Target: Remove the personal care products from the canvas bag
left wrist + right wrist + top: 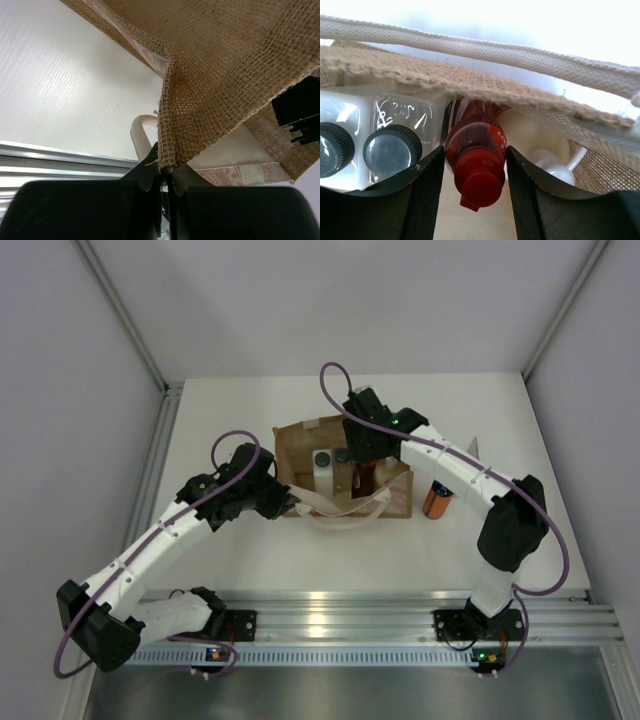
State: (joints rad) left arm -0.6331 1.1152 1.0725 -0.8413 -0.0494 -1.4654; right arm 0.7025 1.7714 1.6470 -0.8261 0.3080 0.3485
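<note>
The right hand [475,152] is inside the canvas bag [485,85]. Its two fingers [427,195] are set apart with the red bottle [479,180] between them. Each finger lies against one side of the bottle, so the hand is clamped on it, and the red cap of the bottle points back toward the wrist.

Just beside the hand, on the side toward the left arm, is the clear bottle [395,125] with its grey cap. Touching it, one place further out, is the white squarish bottle [340,115]. On the other side of the hand is the cream bottle [550,167], and its white nozzle shows past the finger. Beyond the fingertips run the frayed woven rim of the bag and one cream handle [520,60].

Outside the bag, just beside its wall on the right arm's side, the orange bottle [437,500] stands on the counter [230,420].

The left hand [165,176] has its fingers pressed together on a corner of the bag's rim, at the end of the bag away from the right hand.
</note>
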